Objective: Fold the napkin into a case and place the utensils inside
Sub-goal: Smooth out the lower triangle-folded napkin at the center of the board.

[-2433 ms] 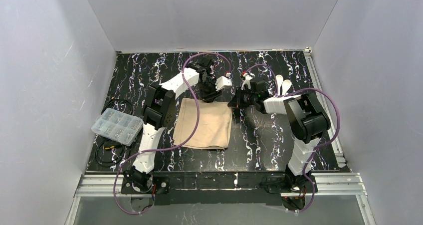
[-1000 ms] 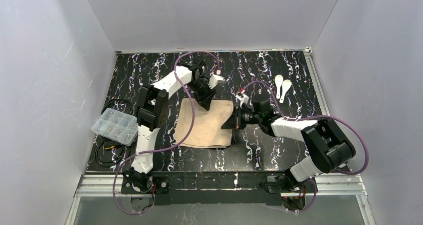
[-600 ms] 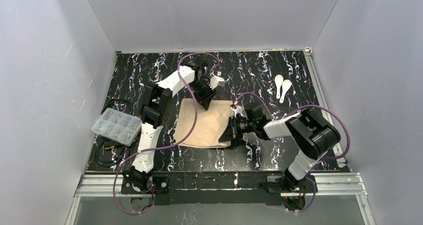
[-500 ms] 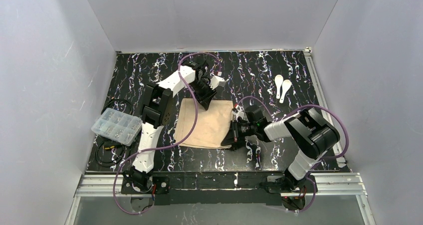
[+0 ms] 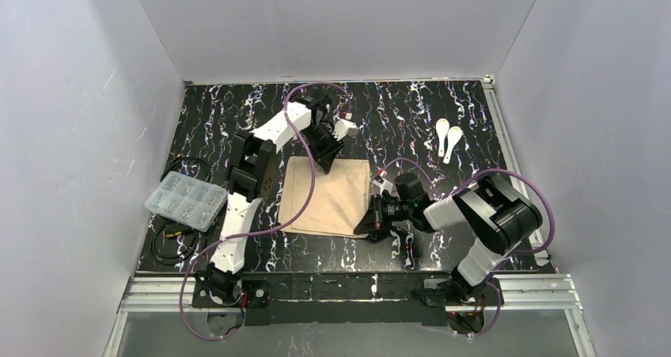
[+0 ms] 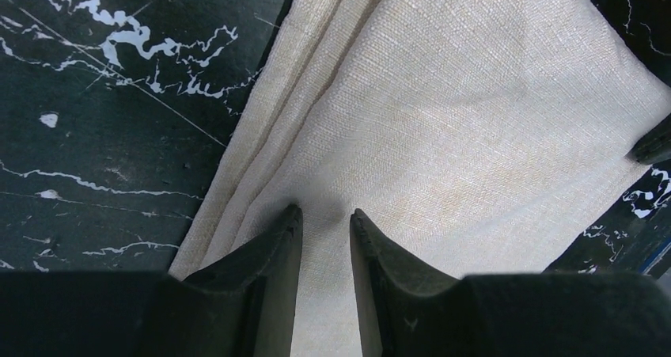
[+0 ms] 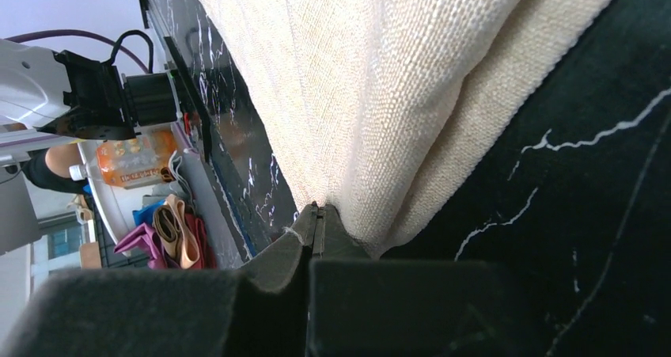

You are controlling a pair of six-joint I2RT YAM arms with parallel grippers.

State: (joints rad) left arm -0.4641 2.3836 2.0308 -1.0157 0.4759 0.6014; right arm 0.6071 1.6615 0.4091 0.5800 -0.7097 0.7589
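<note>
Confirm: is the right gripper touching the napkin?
Touching. The right wrist view shows the napkin's folded edge lying against the shut tips of the right gripper, with no table showing between them.

Robotics lab test cell, plain white walls [image 5: 71, 96], black marbled table [image 5: 411, 104], aluminium rails [image 5: 150, 294], clear parts box [image 5: 183, 200], loose cables [image 5: 170, 242].

Fig.: my left arm [image 5: 237, 214] and right arm [image 5: 483, 254], white shells between black joint housings; a purple cable [image 5: 315, 85] loops along each; jaws matte black, wedge-shaped.
</note>
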